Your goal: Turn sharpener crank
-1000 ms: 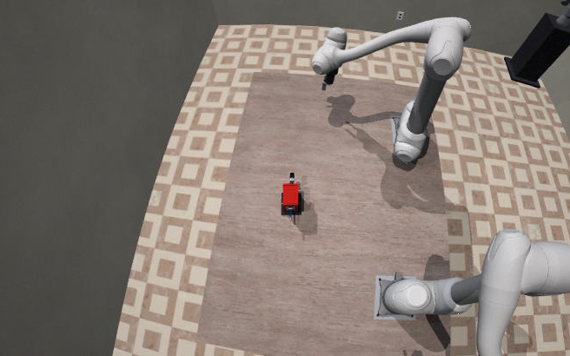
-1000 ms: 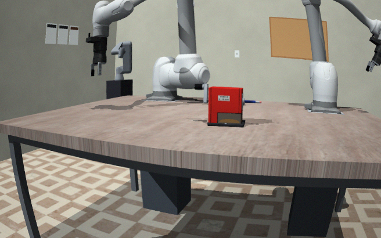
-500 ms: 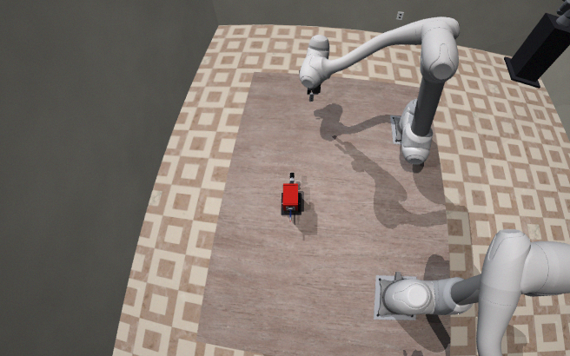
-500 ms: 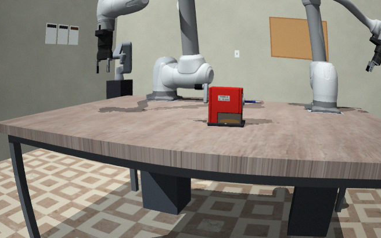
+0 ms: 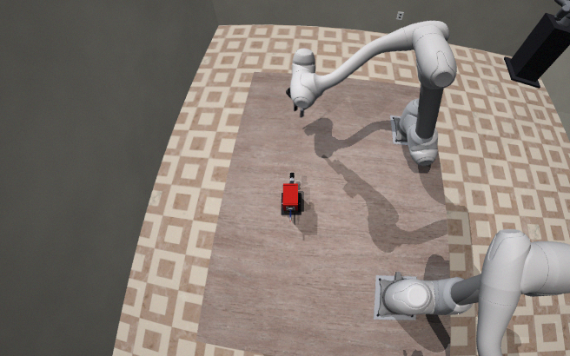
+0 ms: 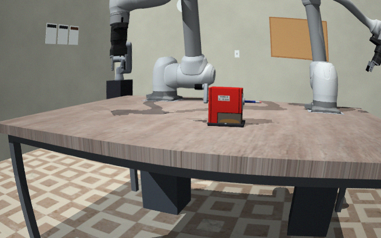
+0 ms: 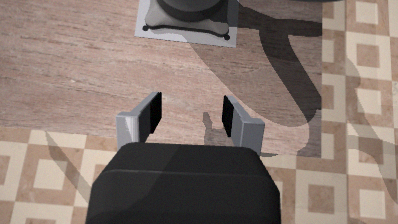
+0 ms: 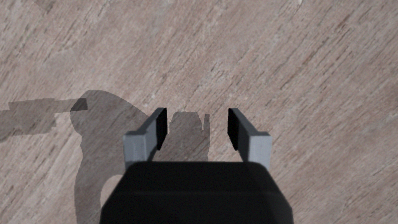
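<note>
The red sharpener [image 5: 290, 194] [image 6: 230, 106] stands upright on the table. Its grey crank arm [image 6: 205, 93] is on the left side in the exterior view and stands about vertical, with the black handle [image 5: 291, 175] [image 6: 198, 86] at its top end. A blue pencil [image 5: 290, 214] [image 6: 250, 101] sticks out of the opposite side. My right gripper [image 5: 298, 110] [image 6: 117, 64] [image 8: 197, 120] is open and empty, in the air above the table, beyond the crank side and touching nothing. My left gripper [image 6: 369, 69] [image 7: 192, 106] is open and empty, raised far from the sharpener on its pencil side.
The wooden table [image 5: 252, 265] [image 6: 97, 123] carries both arm bases, which stand along the side away from the exterior camera. The right arm base [image 6: 164, 95] is behind the crank side; the left arm base [image 6: 323, 106] is behind the pencil side. A black pedestal [image 5: 544, 49] stands beyond the table.
</note>
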